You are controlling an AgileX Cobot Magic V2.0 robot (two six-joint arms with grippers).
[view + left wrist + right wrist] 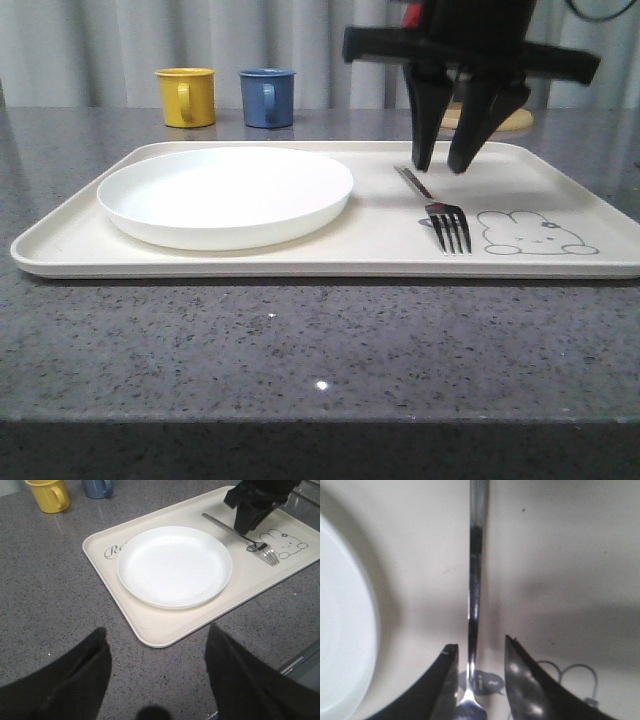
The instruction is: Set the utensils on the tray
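— Where's the fork [440, 212]?
— Lying flat on the cream tray [300, 258], right of the round white plate [225, 195], tines toward the camera in the front view, just beside the grey rabbit drawing [535, 233]. Handle running back and slightly left.
— And the right gripper [450, 163]?
— Poised over the fork's handle, black fingers [426, 115] spread apart, tips pointing down. Holding nothing. From the right wrist view, handle [475, 580] passing between the two fingers, with clear space either side; "hi" bubble [481, 683] partly under the neck of the fork.
— Touching the tray?
— Cannot tell; tips look just above it in the front view.
— Left gripper [157, 680]?
— Wide open too, seen in its own wrist view as two dark fingers [70, 680] over the speckled grey worktop [45, 595], near the tray's corner. Gripping nothing.
— Anything else around?
— Yellow mug [186, 96] and blue mug [267, 97] side by side on the worktop behind the tray, well apart from the fork. Script lettering [114, 550] on the tray, partly covered by the plate.
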